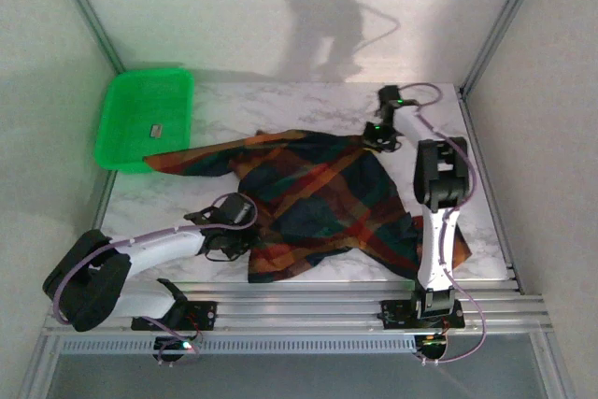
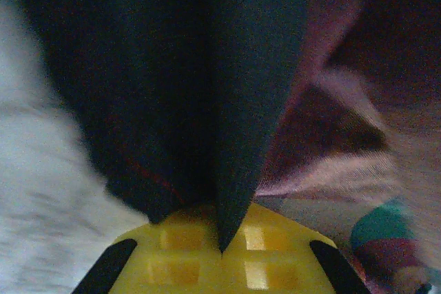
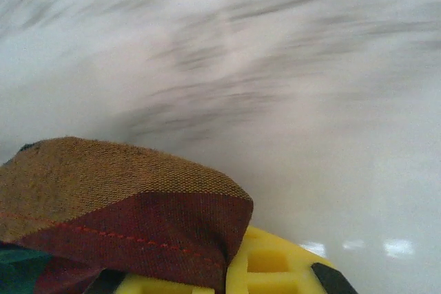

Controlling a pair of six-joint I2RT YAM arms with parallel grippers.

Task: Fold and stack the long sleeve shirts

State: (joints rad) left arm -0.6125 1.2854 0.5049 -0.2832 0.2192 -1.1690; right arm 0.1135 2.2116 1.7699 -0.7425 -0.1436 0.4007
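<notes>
One long sleeve shirt [image 1: 318, 198], plaid in dark green, red, orange and navy, lies spread and rumpled on the marble table [image 1: 308, 105]. One sleeve reaches left toward the tray. My left gripper [image 1: 248, 235] is at the shirt's near-left edge. In the left wrist view a dark fold of the shirt [image 2: 207, 67] is pinched between the shut yellow pads [image 2: 172, 259] of the left gripper [image 2: 222, 249]. My right gripper [image 1: 380, 142] is at the shirt's far-right corner. In the right wrist view the right gripper [image 3: 227, 273] is shut on an orange and red hem of the shirt [image 3: 117, 197].
A bright green plastic tray [image 1: 140, 91] stands at the far left with a small dark item [image 1: 157, 130] in it. Aluminium frame posts rise at both sides, and a rail runs along the near edge. Bare marble lies behind the shirt and at the near right.
</notes>
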